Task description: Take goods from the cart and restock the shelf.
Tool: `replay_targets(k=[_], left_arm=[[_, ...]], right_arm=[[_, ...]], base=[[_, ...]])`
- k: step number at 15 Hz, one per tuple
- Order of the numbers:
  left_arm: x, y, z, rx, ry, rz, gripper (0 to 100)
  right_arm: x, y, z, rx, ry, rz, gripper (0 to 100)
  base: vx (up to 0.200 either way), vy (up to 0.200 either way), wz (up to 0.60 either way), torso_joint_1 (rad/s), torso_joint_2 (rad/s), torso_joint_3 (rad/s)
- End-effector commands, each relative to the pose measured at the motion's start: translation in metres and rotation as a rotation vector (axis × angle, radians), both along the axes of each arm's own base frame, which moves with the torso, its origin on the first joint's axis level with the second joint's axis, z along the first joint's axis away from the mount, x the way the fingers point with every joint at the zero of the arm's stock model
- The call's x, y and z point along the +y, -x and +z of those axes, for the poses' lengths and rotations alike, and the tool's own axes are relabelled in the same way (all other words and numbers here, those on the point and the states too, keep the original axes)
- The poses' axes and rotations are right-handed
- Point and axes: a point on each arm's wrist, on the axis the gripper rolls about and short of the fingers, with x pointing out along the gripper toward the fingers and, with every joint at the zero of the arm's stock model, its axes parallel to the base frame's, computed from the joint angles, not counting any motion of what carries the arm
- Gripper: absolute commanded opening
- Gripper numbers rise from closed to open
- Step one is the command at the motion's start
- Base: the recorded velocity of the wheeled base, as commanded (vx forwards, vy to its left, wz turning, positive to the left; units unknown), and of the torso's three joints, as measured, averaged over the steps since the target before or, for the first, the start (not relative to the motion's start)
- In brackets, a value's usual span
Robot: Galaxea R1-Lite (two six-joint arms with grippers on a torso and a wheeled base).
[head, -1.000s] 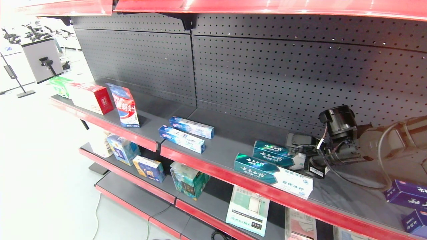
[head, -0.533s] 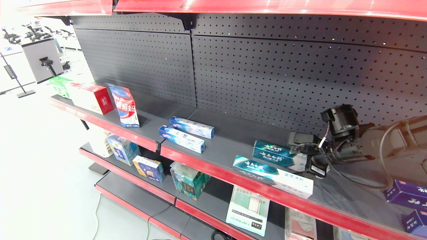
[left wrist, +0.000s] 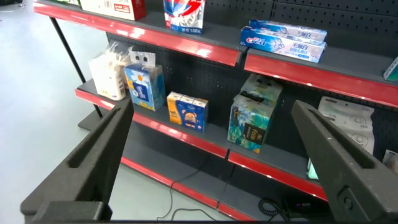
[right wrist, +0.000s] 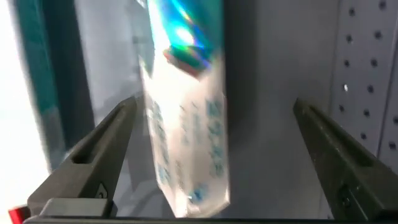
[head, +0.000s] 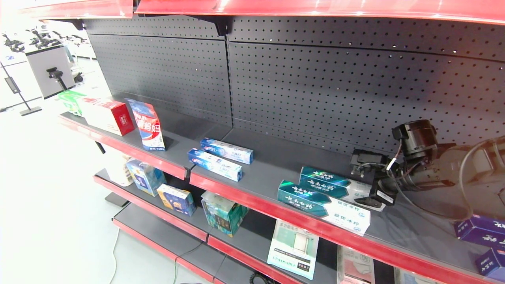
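Operator: Toothpaste, where does it lie at this moment?

Checker: The rear green box (head: 327,181) lies flat on the middle shelf (head: 272,156), just behind the front green box (head: 323,207). Both are parallel to the red edge. I judge they are put so to make a neat row facing the customer.

Operator: And the right end effector (head: 355,183)?

Checker: Its fingers are apart, one on each side of the rear green box's end, and they seem not to touch it. So this box looks placed, not carried. The left end effector (left wrist: 211,106) is also wide apart and holds nothing, low before the lower shelves.

Operator: What is around?

Checker: Blue boxes (head: 215,163) are farther to the left, then a pouch (head: 149,124) and a red box (head: 108,114). Purple boxes (head: 479,230) are to the right. The front green box is close to the lower finger, so pulling back carelessly could push it.
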Motion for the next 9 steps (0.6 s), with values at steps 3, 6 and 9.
replay_targets(k=[3,6,9], left_arm=[[0.0,0.0,0.0,0.0,0.0,0.001,100],[0.0,0.0,0.0,0.0,0.0,0.001,100],[0.0,0.0,0.0,0.0,0.0,0.001,100]], right_arm=[[-0.012,0.007,0.005,-0.004,-0.011,-0.054,100],[-0.02,0.016,0.008,-0.001,-0.038,-0.099,100],[-0.021,0.025,0.01,0.023,-0.137,-0.192,100]], base=[[0.0,0.0,0.0,0.0,0.0,0.0],[0.0,0.0,0.0,0.0,0.0,0.0],[0.0,0.0,0.0,0.0,0.0,0.0]])
